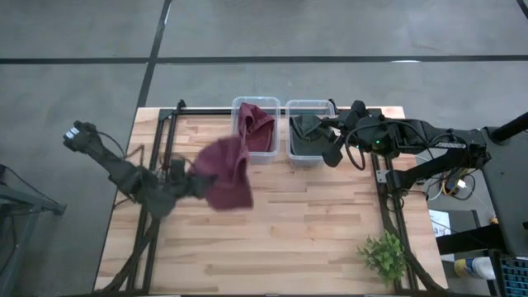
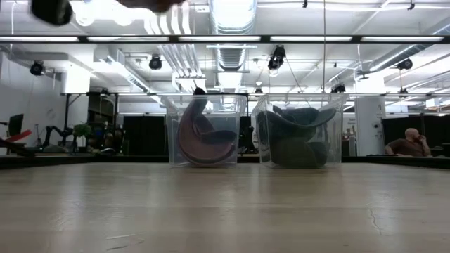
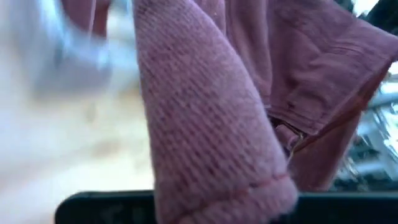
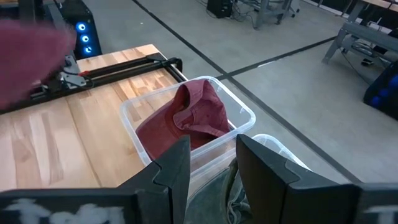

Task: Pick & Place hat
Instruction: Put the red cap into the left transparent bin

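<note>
My left gripper is over the table's left middle, shut on a maroon cloth hat held above the boards; the hat fills the left wrist view. Two clear bins stand at the far edge. The left bin holds another maroon hat, and the right bin holds a dark green hat. My right gripper hovers above the right bin, its fingers a little apart with nothing between them. My left gripper holds the maroon hat by a folded cloth edge that runs down into the fingers; the cloth itself hides the fingertips. The fingers come nearly level from the table's left. The hat hangs slack beyond them toward the bins, lifted clear of the table.
A small green plant stands at the near right corner. Black frame rails run along the table's left and right sides. Bare boards lie in the middle and near part. A person sits in the room behind.
</note>
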Robot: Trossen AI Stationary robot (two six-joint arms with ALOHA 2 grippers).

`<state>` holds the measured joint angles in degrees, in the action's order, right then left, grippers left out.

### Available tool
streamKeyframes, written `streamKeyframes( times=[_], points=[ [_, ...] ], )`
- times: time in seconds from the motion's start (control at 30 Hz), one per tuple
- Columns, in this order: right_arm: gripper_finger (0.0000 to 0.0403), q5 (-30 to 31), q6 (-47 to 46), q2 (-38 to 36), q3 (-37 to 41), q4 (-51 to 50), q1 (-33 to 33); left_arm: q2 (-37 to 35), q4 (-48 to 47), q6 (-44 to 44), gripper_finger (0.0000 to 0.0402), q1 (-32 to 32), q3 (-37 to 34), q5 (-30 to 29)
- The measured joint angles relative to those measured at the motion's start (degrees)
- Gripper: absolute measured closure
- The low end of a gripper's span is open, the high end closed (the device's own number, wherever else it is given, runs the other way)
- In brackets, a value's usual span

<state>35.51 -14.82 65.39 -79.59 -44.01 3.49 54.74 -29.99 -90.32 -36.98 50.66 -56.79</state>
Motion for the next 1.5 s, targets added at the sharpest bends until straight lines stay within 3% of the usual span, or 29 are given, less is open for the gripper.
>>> streamKeyframes(
  times=[0.13, 0.23, 0.4, 0.53, 0.73, 1.0, 1.5],
  points=[
    [0.028, 0.0, 0.01, 0.0, 0.0, -0.01, 0.0, -0.12, 0.0, 15.79, 0.0397, 7.74, 6.8, -2.4],
    [0.028, 0.0, 0.01, 0.0, 0.0, -0.02, 0.0, 0.63, 0.02, 26.41, 0.0397, 15.85, 11.43, 0.74],
    [0.028, 0.0, 0.26, 0.0, 0.0, -0.04, 0.0, 2.93, 0.0, 38.03, 0.0397, 32.12, 16.76, 11.64],
    [0.028, 0.0, 0.29, 0.0, 0.0, -0.04, 0.0, 6.47, 1.53, 43.17, 0.0397, 45.21, 18.51, 23.98],
    [0.028, 0.0, 0.25, 0.0, 0.0, -0.06, 0.0, 13.5, 9.45, 47.04, 0.0397, 58.21, 18.53, 37.0],
    [0.028, 0.0, 0.25, 0.0, 0.0, -0.1, 0.0, 24.5, 9.17, 46.27, 0.0397, 66.46, 18.51, 45.89],
    [0.028, 0.0, 0.29, 0.0, 0.0, -0.22, 0.0, 37.54, 2.44, 40.16, 0.0397, 69.16, 18.54, 53.46]
  ],
)
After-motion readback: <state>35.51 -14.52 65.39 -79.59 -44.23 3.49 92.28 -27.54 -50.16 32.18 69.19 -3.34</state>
